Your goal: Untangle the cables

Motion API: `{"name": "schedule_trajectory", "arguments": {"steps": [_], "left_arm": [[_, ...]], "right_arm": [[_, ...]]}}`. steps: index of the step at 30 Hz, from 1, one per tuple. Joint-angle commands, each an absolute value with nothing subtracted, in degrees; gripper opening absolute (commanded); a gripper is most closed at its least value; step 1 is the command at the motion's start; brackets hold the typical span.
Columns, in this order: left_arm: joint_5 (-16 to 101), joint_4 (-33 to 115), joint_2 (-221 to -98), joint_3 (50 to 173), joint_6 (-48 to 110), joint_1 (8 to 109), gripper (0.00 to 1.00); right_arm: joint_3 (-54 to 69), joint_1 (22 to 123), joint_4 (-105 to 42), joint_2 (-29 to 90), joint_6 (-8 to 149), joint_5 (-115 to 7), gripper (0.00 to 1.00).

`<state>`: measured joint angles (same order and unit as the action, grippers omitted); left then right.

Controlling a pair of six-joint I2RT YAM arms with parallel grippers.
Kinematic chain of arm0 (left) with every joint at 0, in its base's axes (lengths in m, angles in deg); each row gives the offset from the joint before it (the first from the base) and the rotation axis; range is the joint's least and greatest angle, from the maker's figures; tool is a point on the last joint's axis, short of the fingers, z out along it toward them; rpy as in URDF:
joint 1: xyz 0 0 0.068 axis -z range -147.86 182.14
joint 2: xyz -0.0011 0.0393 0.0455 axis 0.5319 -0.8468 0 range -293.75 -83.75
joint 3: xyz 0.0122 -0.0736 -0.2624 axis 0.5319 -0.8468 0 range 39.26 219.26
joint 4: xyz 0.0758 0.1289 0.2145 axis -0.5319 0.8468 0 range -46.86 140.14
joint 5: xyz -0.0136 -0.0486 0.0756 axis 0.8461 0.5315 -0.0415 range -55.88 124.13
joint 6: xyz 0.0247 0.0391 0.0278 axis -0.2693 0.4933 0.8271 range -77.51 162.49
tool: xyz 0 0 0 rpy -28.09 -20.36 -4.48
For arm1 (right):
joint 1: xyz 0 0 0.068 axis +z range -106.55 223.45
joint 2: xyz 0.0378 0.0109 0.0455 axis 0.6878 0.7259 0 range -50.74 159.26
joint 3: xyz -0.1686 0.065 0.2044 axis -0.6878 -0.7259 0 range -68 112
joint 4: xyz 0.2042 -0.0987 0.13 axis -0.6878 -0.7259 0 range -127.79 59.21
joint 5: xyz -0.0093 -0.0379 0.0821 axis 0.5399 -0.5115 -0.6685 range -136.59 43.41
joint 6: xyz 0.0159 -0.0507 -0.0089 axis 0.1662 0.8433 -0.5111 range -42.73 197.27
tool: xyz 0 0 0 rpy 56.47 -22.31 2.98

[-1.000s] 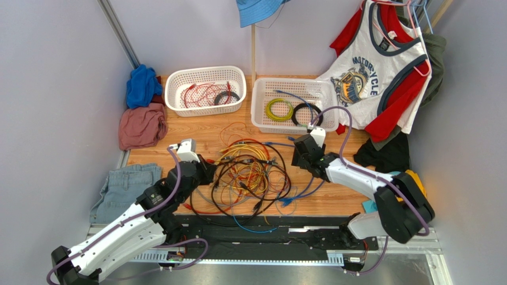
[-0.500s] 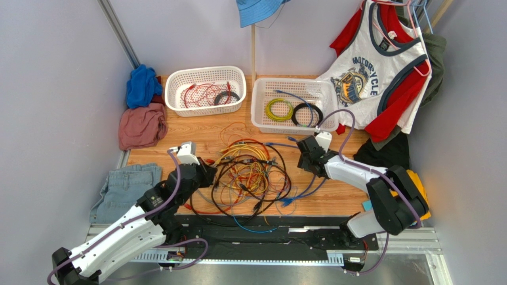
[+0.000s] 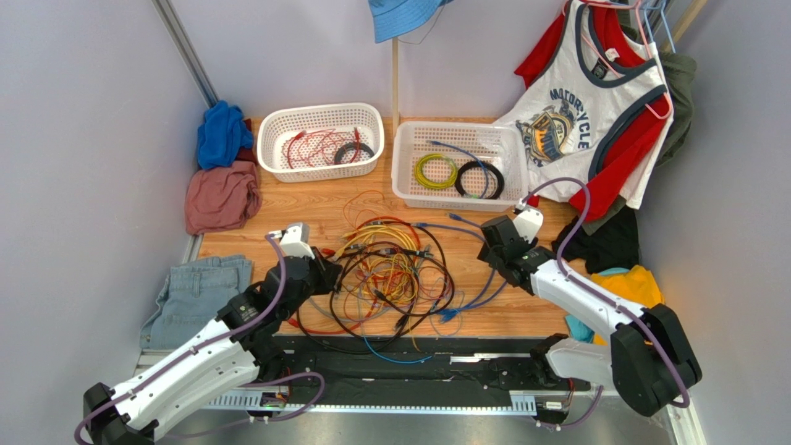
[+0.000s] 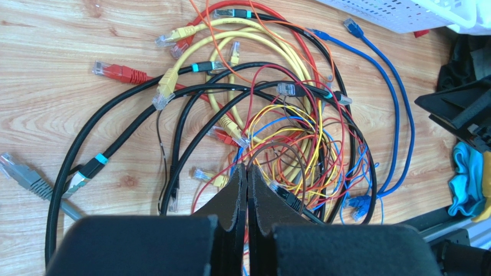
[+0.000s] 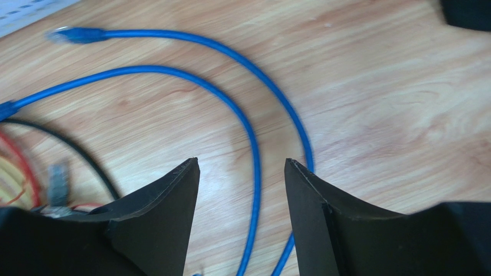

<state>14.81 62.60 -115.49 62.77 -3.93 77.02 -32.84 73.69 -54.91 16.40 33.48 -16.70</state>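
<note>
The cables [image 3: 390, 273] lie in a loose tangle of black, red, orange, yellow and blue cords on the wooden table, also seen in the left wrist view [image 4: 276, 115]. My left gripper [image 3: 320, 269] sits at the tangle's left edge. Its jaws [image 4: 248, 167] are shut, and a thin brown cable [image 4: 299, 152] loops out from their tips. My right gripper [image 3: 499, 244] hovers at the tangle's right side, open [image 5: 242, 162]. A blue cable [image 5: 253, 149] runs on the wood below the gap between its fingers, untouched.
At the back stand two white baskets: the left one [image 3: 320, 108] holds red cords, the right one [image 3: 455, 127] a yellow-green coil [image 3: 434, 170] and a black coil [image 3: 478, 178]. Clothes lie left [image 3: 221, 197], front left [image 3: 195, 292] and right [image 3: 576, 120].
My right gripper has moved to the right, away from the middle of the tangle, and its arm swung out rightward. The left arm has stayed put, still shut.
</note>
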Motion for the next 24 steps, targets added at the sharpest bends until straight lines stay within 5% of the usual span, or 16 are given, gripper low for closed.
{"name": "schedule_trajectory", "arguments": {"steps": [1, 9, 14, 17, 21, 24], "left_arm": [[16.02, 59.92, -115.39, 62.20, -5.15, 76.78, 0.01], [16.98, 58.87, -114.86, 60.88, -5.85, 76.78, 0.02], [17.86, 58.52, -114.51, 59.92, -6.47, 76.78, 0.02], [17.87, 58.87, -113.98, 59.48, -6.64, 76.87, 0.01], [17.78, 59.31, -113.46, 59.39, -6.65, 76.78, 0.02], [16.99, 60.27, -113.19, 60.18, -6.12, 76.78, 0.08]], "right_arm": [[-35.38, 68.16, -55.67, 19.22, 27.97, -17.40, 0.60], [-34.68, 64.82, -54.79, 23.43, 26.12, -21.26, 0.59], [-35.65, 64.55, -52.59, 27.65, 25.50, -25.14, 0.48], [-35.83, 64.55, -52.41, 27.40, 25.50, -25.32, 0.33], [-35.22, 64.90, -51.79, 26.61, 27.78, -27.78, 0.00], [-33.37, 66.12, -53.64, 22.23, 29.80, -27.26, 0.00]]}}
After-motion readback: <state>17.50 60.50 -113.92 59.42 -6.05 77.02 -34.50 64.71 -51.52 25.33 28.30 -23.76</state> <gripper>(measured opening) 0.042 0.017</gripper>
